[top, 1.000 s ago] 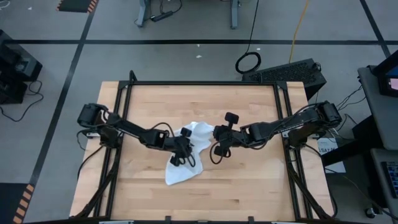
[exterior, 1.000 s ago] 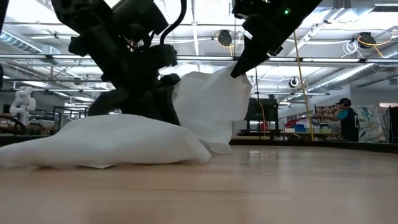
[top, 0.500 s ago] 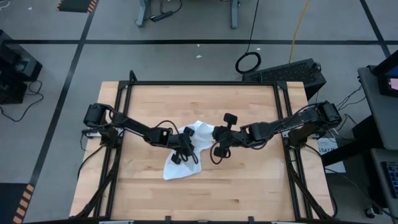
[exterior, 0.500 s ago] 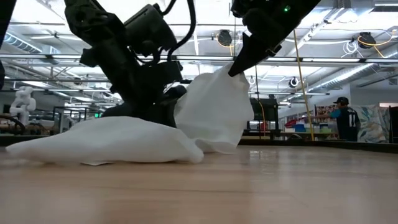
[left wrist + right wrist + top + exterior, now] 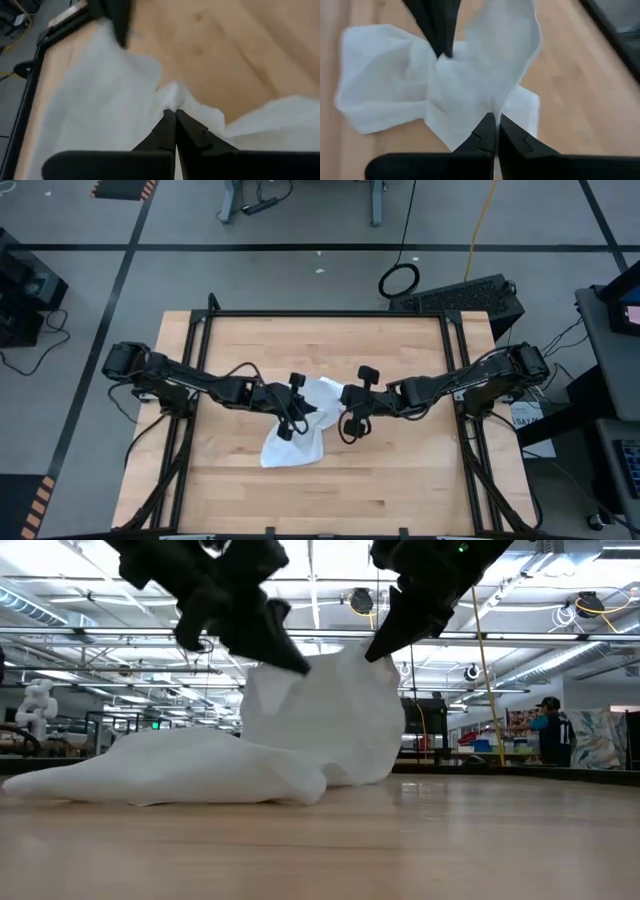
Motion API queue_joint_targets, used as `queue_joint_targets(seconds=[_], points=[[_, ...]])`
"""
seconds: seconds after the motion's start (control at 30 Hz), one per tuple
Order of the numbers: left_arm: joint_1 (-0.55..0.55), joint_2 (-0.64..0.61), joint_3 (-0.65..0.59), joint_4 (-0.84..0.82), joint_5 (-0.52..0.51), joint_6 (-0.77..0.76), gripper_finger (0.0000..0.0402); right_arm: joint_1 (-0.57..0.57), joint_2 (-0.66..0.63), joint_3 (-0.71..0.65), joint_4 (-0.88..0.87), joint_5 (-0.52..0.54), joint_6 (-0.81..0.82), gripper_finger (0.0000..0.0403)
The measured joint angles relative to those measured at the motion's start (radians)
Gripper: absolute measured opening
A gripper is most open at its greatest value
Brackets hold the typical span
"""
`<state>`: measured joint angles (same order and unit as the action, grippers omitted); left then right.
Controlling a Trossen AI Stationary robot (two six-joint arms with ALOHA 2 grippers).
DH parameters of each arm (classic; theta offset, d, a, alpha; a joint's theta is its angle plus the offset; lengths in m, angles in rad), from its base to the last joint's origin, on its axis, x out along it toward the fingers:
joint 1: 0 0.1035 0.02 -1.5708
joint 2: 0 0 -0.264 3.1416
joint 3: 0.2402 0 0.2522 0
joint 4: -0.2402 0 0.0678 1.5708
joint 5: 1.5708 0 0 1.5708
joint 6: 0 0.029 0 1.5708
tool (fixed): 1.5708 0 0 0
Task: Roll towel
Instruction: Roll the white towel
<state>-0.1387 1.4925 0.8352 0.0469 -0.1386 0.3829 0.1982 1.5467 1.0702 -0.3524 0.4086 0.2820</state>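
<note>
Cloth is pinched from both sides near the middle of the wooden surface (image 5: 400, 470). On the left, the left gripper (image 5: 292, 412) is closed on a raised fold of the towel (image 5: 300, 435), its jaws brought together on a small peak of fabric, as the left wrist view makes plain. On the right, the right gripper (image 5: 350, 412) is likewise closed on the towel's opposite raised part, the jaws shut tight on thin cloth.

The towel is crumpled, not flat: one part is lifted between the two arms while the rest is trailed on the surface towards the near edge. It is judged to be light, soft and limp, so that it sags and folds under its own weight and no shape is kept where it is unsupported. Hold is best taken at corners or along one edge, so that it can be spread before rolling.

From above, only a bunched white patch is shown. In the low view the towel (image 5: 300, 730) is seen tented up between the grippers, with its tail lying flat. In the right wrist view the left arm's fingers (image 5: 437, 25) are seen gripping farther off.
</note>
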Motion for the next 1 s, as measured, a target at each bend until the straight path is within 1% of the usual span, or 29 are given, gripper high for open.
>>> queue_joint_targets(seconds=[0.07,0.2,0.3,0.43,0.53,0.63,0.73,0.93,1.0], points=[[0.000,-0.008,-0.001,0.023,0.020,-0.012,0.0007,0.000,0.000,0.000,0.026,-0.021,0.022,0.0000],[0.000,0.018,-0.001,0.055,0.104,-0.013,0.0007,0.000,0.001,0.000,0.056,-0.023,0.055,0.0000],[0.000,0.049,-0.004,0.057,0.108,-0.014,0.0007,0.000,0.003,0.000,0.052,-0.024,0.075,0.0000],[0.000,0.086,-0.001,0.116,0.108,-0.014,0.0008,0.000,0.003,0.000,0.058,-0.045,0.109,0.0001],[0.005,0.115,-0.002,0.139,0.108,-0.012,0.0008,0.000,0.003,0.000,0.056,-0.050,0.135,0.0009],[0.006,0.133,-0.002,0.152,0.107,-0.020,0.0008,0.005,0.003,0.000,0.043,-0.092,0.159,0.0030],[0.006,0.147,-0.002,0.153,0.108,-0.030,0.0008,0.027,0.011,0.000,0.040,-0.122,0.163,0.0062],[0.006,0.150,-0.002,0.156,0.108,-0.030,0.0008,0.076,0.012,0.000,0.034,-0.117,0.172,0.0138],[0.006,0.150,-0.002,0.156,0.111,-0.030,0.0008,0.091,0.012,0.000,0.027,-0.095,0.174,0.0161]])
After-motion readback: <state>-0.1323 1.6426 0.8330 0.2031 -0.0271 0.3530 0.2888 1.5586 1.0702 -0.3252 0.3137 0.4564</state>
